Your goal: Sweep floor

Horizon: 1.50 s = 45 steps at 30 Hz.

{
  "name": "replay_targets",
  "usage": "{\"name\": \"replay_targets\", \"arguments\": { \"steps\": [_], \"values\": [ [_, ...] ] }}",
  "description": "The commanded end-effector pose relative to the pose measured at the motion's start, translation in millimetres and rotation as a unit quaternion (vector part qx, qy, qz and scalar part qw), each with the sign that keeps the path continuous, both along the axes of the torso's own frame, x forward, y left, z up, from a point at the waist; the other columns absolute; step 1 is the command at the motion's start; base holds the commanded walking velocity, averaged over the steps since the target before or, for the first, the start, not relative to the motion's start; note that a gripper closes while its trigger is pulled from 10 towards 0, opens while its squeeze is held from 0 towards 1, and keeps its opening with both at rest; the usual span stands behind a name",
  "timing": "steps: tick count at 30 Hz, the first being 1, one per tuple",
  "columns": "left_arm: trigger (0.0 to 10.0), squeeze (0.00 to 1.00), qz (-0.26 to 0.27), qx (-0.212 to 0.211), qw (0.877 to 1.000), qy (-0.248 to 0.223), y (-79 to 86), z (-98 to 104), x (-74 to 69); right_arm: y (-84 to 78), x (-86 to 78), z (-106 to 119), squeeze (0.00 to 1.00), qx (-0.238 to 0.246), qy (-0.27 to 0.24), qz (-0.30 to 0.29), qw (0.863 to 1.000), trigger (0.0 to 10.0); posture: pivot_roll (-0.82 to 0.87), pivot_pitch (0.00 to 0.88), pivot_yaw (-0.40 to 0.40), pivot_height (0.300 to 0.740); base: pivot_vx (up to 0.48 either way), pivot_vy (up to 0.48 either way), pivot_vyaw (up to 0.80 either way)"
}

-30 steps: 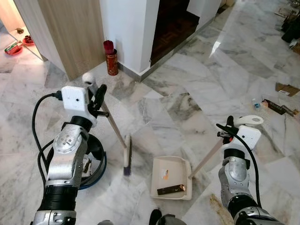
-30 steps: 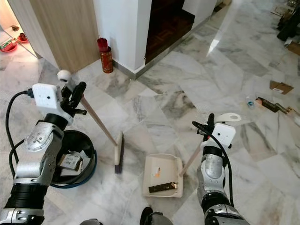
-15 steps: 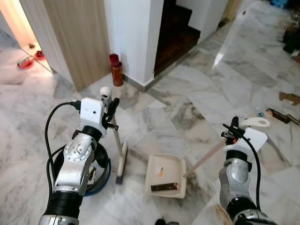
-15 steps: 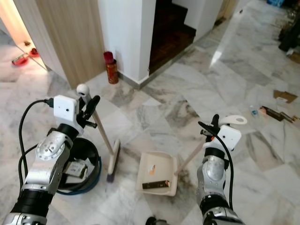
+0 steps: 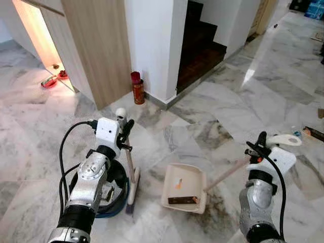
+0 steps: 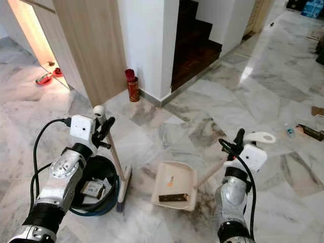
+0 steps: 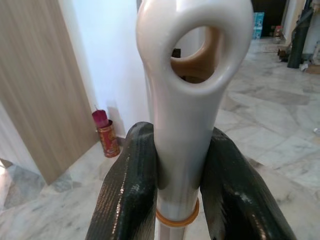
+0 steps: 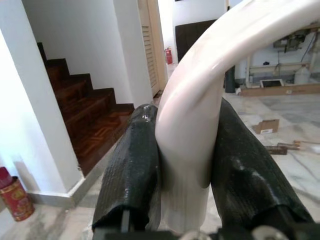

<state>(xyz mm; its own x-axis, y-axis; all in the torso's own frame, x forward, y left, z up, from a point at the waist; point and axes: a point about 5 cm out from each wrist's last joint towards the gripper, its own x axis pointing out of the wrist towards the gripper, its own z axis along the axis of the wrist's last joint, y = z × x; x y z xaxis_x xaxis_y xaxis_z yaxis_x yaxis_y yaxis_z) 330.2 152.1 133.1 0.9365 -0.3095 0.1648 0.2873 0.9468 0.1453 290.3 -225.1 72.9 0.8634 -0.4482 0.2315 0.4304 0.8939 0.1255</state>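
Since a second ago the camera has lifted, revealing more marble floor (image 5: 212, 101) and staircase (image 5: 202, 45). Left gripper (image 5: 123, 132) stays clamped on the broom (image 5: 132, 174), now more upright, beside the dustpan (image 5: 185, 187), whose handle the right gripper (image 5: 259, 147) grips.

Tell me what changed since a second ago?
The left tool swung the broom more upright, its brush now beside the bin and farther from the dustpan. Nothing was grabbed or dropped. The right tool still holds the dustpan's handle, and the scrap stays inside.
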Motion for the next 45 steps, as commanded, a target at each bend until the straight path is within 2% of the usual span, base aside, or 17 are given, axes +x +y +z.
{"name": "replay_targets", "arguments": {
  "steps": [1, 10, 25, 35, 37, 41, 45],
  "values": [
    [10.0, 0.0, -0.001, 0.009, 1.0, -0.027, 1.5, 7.7, 1.1, 1.7, -1.0, 5.4, 0.0, -0.003, -0.02, 0.0, 1.0, 10.0, 0.23, 0.0, -0.014, 0.74, 0.0, 0.0, 0.0],
    [10.0, 0.0, 0.009, 0.012, 0.999, -0.028, 6.1, 1.1, 1.7, 13.1, -9.5, -4.9, 0.0, 0.01, -0.005, 0.008, 1.0, 10.0, 0.21, 0.0, -0.024, 0.74, 0.0, 0.0, 0.0],
    [10.0, 0.0, 0.003, 0.001, 1.0, -0.029, -3.1, -4.5, -1.5, 10.4, -8.1, -2.0, 0.0, 0.011, 0.001, 0.01, 1.0, 10.0, 0.22, 0.0, -0.039, 0.74, 0.0, 0.0, 0.0],
    [10.0, 0.0, 0.025, -0.006, 0.999, -0.027, 4.0, -5.9, -5.0, 17.7, -8.1, -2.9, 0.0, 0.019, 0.007, 0.02, 1.0, 10.0, 0.23, 0.0, -0.054, 0.74, 0.0, 0.0, 0.0],
    [10.0, 0.0, 0.028, 0.006, 0.999, -0.029, 4.3, -6.1, -5.4, 18.0, -7.3, -1.9, 0.0, 0.018, 0.007, 0.021, 1.0, 10.0, 0.22, 0.009, -0.06, 0.74, 0.0, 0.0, 0.0],
    [10.0, 0.0, 0.035, 0.001, 0.999, -0.031, 4.5, -5.4, -5.8, 14.7, -7.9, 1.7, 0.0, -0.002, 0.008, 0.014, 1.0, 10.0, 0.21, 0.023, -0.062, 0.74, 0.0, -0.405, 0.0],
    [10.0, 0.0, 0.036, 0.0, 0.999, -0.03, 3.9, -5.3, -6.4, 11.6, -8.7, 2.9, 0.0, 0.0, 0.009, 0.015, 1.0, 10.0, 0.21, 0.033, -0.066, 0.74, 0.0, -0.466, 0.0]
  ]
}}
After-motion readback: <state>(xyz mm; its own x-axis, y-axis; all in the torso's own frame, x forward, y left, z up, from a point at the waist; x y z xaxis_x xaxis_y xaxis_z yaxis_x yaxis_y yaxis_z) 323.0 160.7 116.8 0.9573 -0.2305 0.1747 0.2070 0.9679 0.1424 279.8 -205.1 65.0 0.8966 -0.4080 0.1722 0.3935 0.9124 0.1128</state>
